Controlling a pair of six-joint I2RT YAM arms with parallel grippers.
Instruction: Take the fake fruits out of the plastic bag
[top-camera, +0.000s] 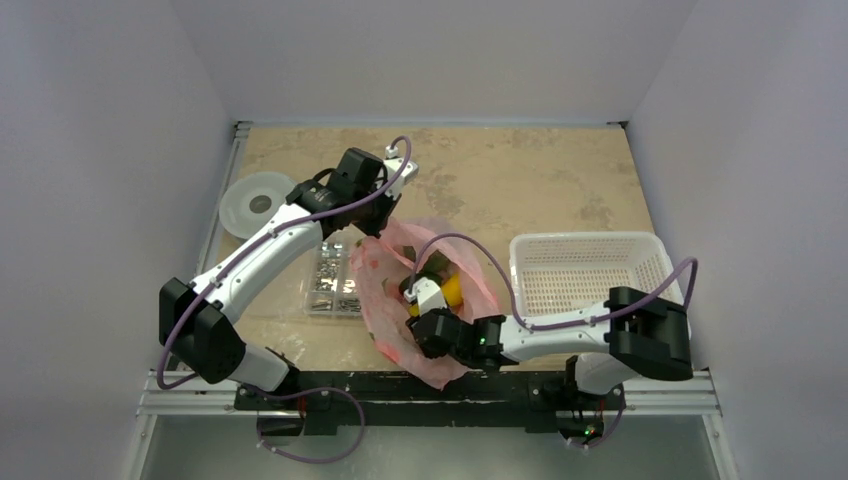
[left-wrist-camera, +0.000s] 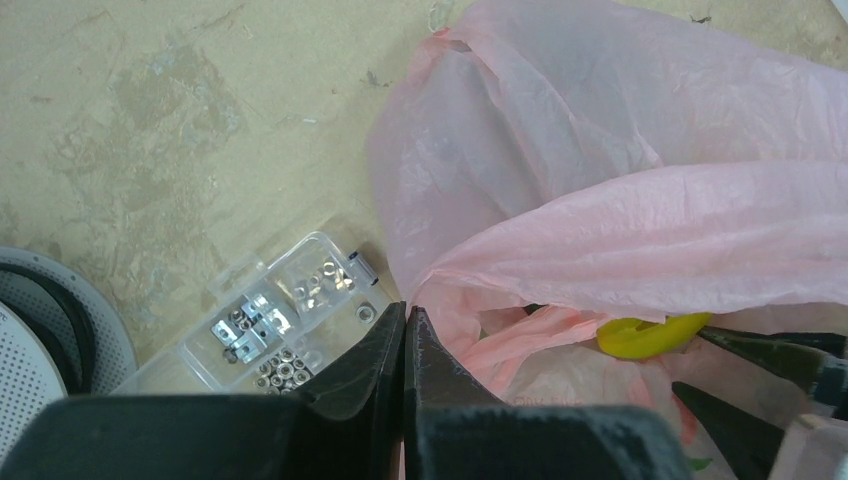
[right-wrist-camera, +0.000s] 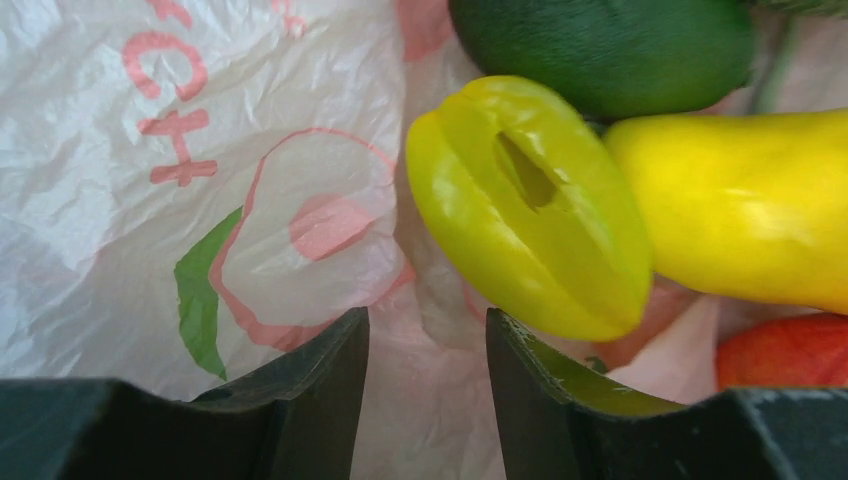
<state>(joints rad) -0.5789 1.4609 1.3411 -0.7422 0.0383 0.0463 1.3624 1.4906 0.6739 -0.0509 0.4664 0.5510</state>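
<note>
Fruits (right-wrist-camera: 530, 210) lying bunched inside the pink bag (left-wrist-camera: 600, 200), near the middle of the near edge of the surface (top-camera: 520, 180). Left tool (left-wrist-camera: 405, 315) with fingers pressed together, apparently pinching the bag's rim on its far side and holding the mouth up. Right tool (right-wrist-camera: 427, 330) inside the mouth, fingers apart, nothing between them but wrinkled plastic. Ridged yellow fruit (right-wrist-camera: 530, 210) just ahead of one finger, green fruit (right-wrist-camera: 610, 40) behind it, long yellow piece (right-wrist-camera: 740, 210) touching its side, red piece (right-wrist-camera: 790, 350) only partly in view.

Go for the ridged yellow fruit first, being nearest. Shift the right tool sideways until centred on it, then advance far enough to bring both fingers past its widest part. Straddle across the narrow way, not along the length. Avoid closing on loose film together with the fruit, for risk of dragging the bag along. Close gently but fully, given a glossy and probably slippery skin. Hold the rim firm with the left tool, lift straight out through the mouth, and set down toward the right edge, short of the basket (top-camera: 585, 238).
</note>
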